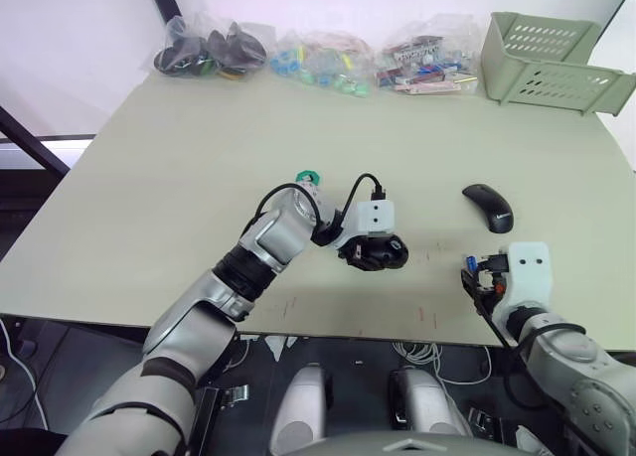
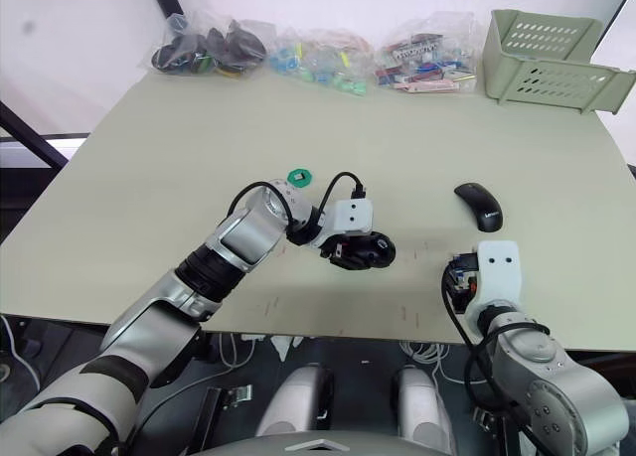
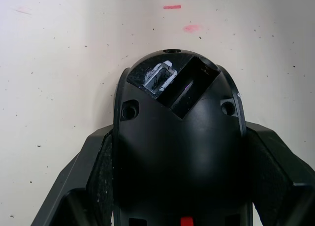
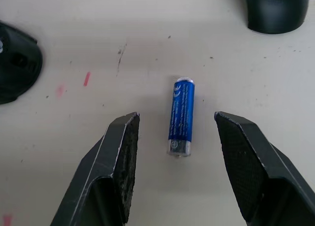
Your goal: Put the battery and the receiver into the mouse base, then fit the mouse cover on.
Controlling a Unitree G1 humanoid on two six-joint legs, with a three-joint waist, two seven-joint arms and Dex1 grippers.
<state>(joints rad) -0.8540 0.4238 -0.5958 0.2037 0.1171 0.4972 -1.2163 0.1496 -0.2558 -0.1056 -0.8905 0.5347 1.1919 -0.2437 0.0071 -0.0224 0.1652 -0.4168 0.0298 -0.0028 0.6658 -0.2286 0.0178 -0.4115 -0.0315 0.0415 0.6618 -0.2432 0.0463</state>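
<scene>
The battery [image 4: 181, 116] lies flat on the table [image 1: 179, 178] near its front edge, between the spread fingers of my right gripper [image 4: 177, 152], which hangs just above it with both pads clear of it, so nothing is grasped there yet. The blue cylinder points roughly along the fingers, lengthwise between the pads, which I judge a fair line-up for closing across its body. To my left, my left gripper [image 3: 179, 186] is clamped on the mouse base [image 3: 179, 137], a pad on each flank, holding it near the table's front middle with the open compartment facing the wrist camera; a small pale squarish socket sits beside the dark battery slot (whether the receiver is already in there I cannot tell). The mouse cover [image 1: 488, 207] rests by itself on the table beyond my right gripper, well apart from the base, and a small green disc [image 2: 298, 177] lies beyond my left arm. The risk here, as I see it, is the battery rolling: if one pad touches first it could nudge the cylinder sideways or toward the front edge. A grip near one silver end could also let it pivot and arrive crooked at the slot.
</scene>
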